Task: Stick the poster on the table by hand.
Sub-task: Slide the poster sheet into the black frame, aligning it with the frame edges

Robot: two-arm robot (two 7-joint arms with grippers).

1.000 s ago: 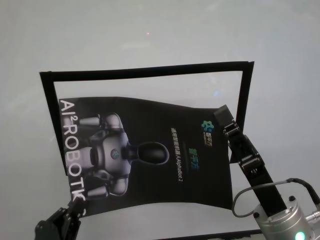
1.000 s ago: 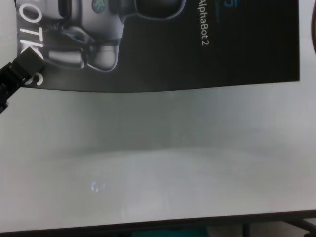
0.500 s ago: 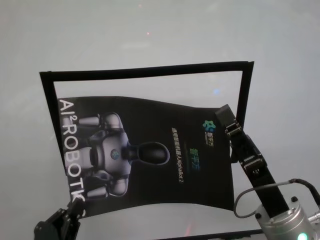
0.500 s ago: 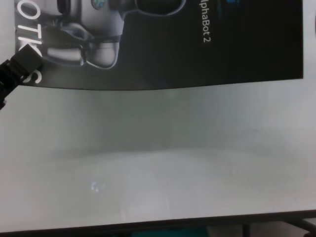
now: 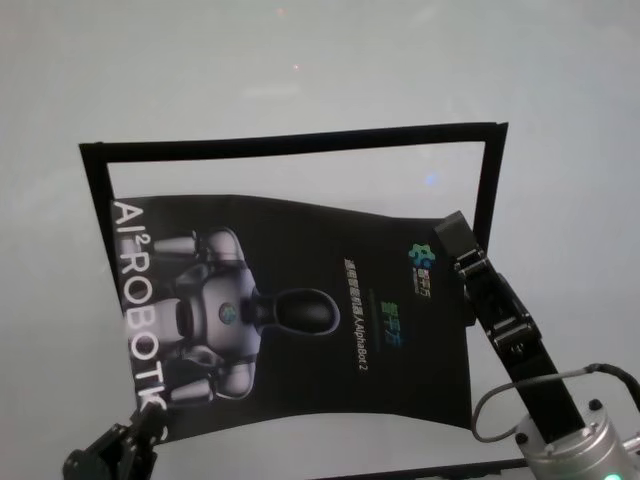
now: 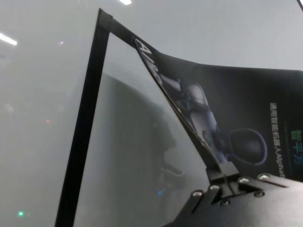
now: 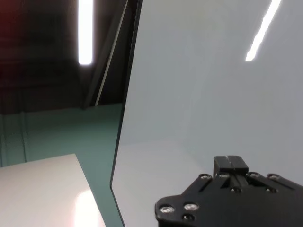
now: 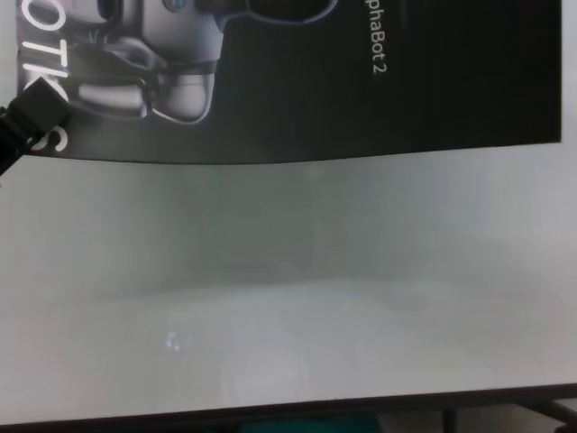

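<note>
The poster (image 5: 300,310), black with a silver robot figure and white lettering, hangs slightly bowed just above the table (image 5: 300,60). My left gripper (image 5: 148,418) is shut on its near left corner. This grip also shows in the left wrist view (image 6: 226,169) and the chest view (image 8: 38,110). My right gripper (image 5: 452,236) is shut on the poster's far right edge. In the right wrist view its tips (image 7: 230,163) are pressed together and the poster itself does not show. The poster's near edge (image 8: 297,161) curves across the chest view.
Narrow black tape strips (image 5: 290,142) outline a rectangle on the table behind and beside the poster; one strip shows in the left wrist view (image 6: 85,132). The table's dark front edge (image 8: 288,415) runs close below. A grey cable (image 5: 520,385) loops at my right wrist.
Both grippers have shifted slightly with the poster. Its right edge has moved a little to the right, and the left gripper sits lower in the head view. Both grips are unchanged.
</note>
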